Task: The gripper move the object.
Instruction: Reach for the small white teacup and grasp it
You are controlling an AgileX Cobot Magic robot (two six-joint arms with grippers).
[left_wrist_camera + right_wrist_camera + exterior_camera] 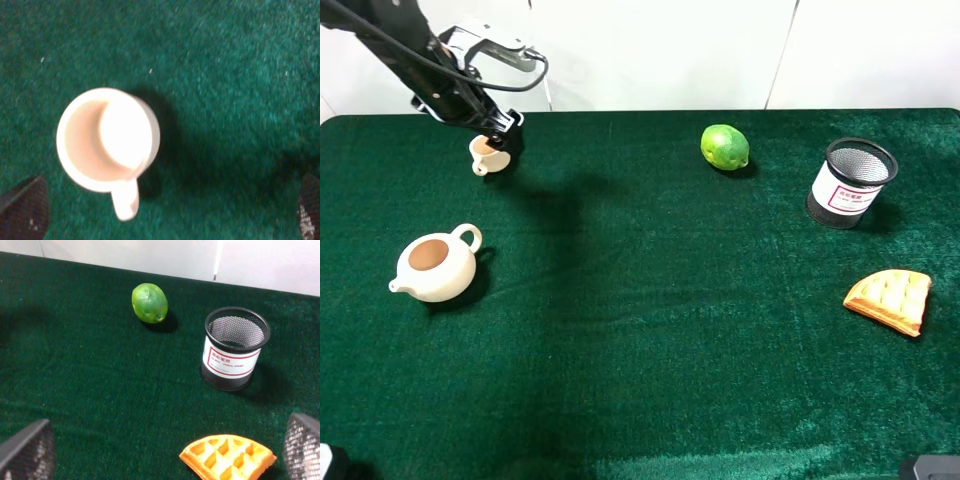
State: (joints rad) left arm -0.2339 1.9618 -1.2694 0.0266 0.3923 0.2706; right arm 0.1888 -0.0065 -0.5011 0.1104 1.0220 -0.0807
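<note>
Green felt table [640, 400] noted, white wall behind. Cup [107, 140] is found standing upright on the felt near the far left corner, beyond the teapot [435, 265]. Left gripper [167, 212] is held directly above the cup with its jaws spread wide and the cup untouched. The spread is judged to leave room for the cup body in a grasp. Right gripper [165, 450] is likewise splayed, nothing held, kept well apart on the right side, waffle [227, 457] seen between its fingertips. Counted: one cup, one teapot, one lime [724, 147], one mesh holder [852, 182], one waffle, two grippers.
</note>
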